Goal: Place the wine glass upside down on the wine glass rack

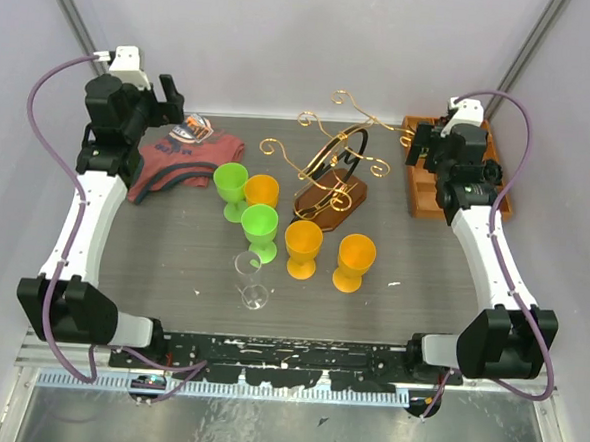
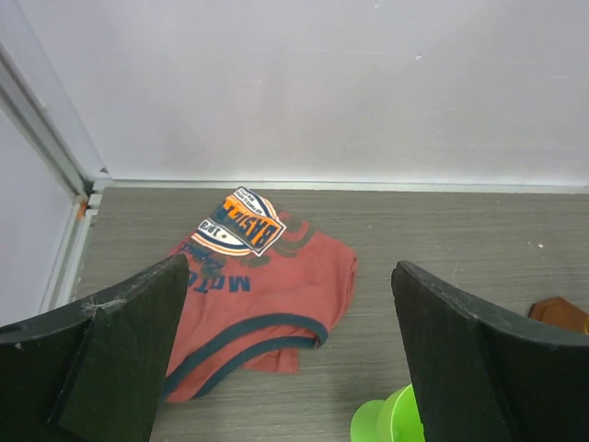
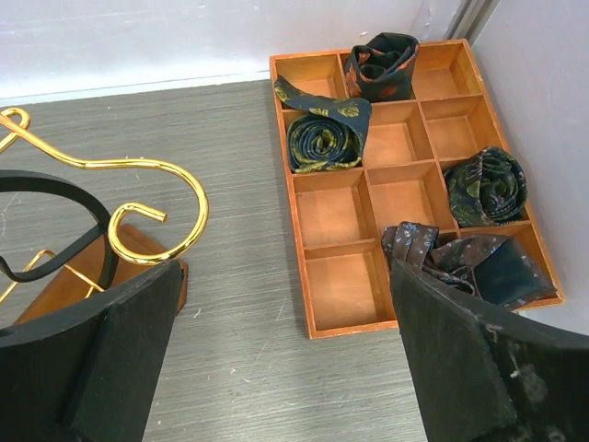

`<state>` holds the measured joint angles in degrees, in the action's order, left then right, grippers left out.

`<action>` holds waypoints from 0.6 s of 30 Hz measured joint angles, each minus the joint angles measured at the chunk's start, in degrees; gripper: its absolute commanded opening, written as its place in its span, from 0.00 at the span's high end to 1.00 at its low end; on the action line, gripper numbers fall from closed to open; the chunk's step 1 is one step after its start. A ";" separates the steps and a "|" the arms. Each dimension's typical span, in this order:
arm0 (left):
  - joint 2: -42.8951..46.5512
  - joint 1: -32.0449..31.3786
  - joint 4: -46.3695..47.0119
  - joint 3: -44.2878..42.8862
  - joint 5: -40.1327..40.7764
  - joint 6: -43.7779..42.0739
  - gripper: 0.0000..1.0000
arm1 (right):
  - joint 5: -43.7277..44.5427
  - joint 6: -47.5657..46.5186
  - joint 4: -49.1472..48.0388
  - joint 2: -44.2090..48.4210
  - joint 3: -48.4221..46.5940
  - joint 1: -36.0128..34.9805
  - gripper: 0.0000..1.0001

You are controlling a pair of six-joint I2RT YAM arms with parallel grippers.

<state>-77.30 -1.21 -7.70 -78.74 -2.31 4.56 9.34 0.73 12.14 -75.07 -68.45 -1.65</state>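
Since nothing's held, step: reach clear stemmed wine glass (image 1: 254,284).
Left gripper (image 2: 290,354): spread, empty.
Right gripper (image 3: 287,354): spread, empty.
Next: grip stem, invert onto gold wire rack (image 1: 335,196).

2 green cups (image 1: 260,224), 3 orange cups (image 1: 303,244) — 1 wine glass (image 1: 250,278)

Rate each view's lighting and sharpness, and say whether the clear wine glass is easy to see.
Top external: soft, even light with faint shadows; the clear wine glass shows as pale outlines on the grey wood-grain table. Left wrist: sharp on the red folded T-shirt, no glare. Right wrist: sharp on the orange wooden compartment tray; glints on the gold wire rack.
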 measured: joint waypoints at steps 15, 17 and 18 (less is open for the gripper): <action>-9.81 0.00 -6.38 -8.39 -13.31 1.84 0.02 | 0.11 -4.00 6.14 1.77 -5.79 0.00 0.00; -10.34 0.00 -6.43 -8.79 -15.04 1.97 0.02 | -0.68 -4.57 8.50 1.75 -7.67 0.00 0.00; -10.60 0.00 -6.45 -8.96 -15.93 1.97 0.02 | -1.33 -4.74 10.51 1.68 -9.14 0.00 0.00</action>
<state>-87.90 -1.21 -14.15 -87.70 -18.24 6.52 8.01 -4.01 22.65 -73.38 -77.58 -1.65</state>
